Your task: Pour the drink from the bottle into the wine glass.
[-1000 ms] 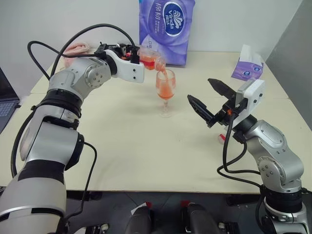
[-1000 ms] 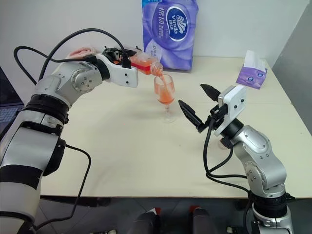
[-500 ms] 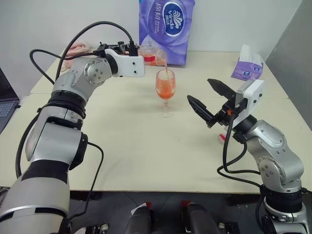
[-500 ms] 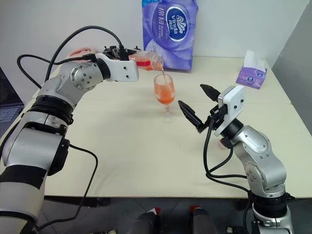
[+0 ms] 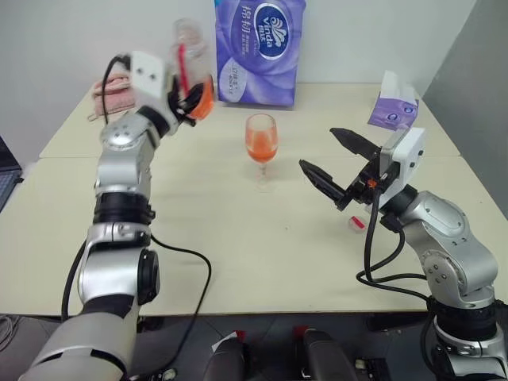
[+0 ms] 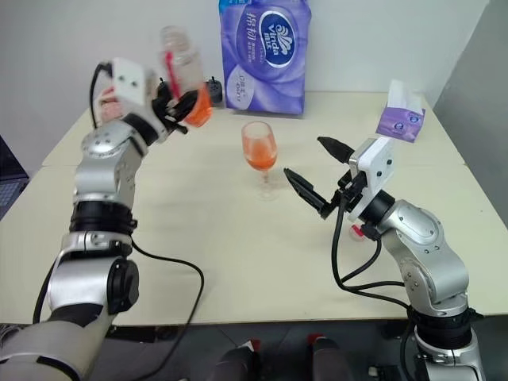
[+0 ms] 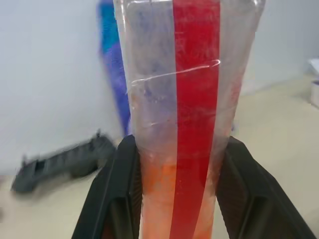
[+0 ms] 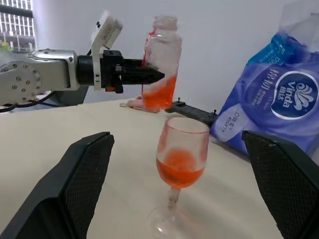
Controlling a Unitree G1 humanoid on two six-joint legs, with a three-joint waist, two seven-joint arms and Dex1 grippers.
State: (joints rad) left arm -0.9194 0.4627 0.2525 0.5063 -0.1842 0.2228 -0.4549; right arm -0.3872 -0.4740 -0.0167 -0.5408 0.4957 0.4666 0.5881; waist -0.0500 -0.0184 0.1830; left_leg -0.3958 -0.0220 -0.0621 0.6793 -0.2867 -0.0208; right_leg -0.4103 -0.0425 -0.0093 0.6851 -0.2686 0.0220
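Holding the bottle point(image 5: 193, 67) upright, its long axis vertical, the left hand point(image 5: 187, 97) is clamped on the lower body, where a little drink point(image 8: 159, 94) sits at the bottom. The wine glass point(image 5: 261, 148) stands on the table point(image 5: 238, 254), lower than this hand and off toward the right hand point(image 5: 331, 156), which waits spread wide and empty just beside the glass, nearer to it. The glass looks about half full, so the pouring seems done; bare cream tabletop lies under the bottle, with a purple tissue pack point(image 5: 259, 49) behind against the white wall.
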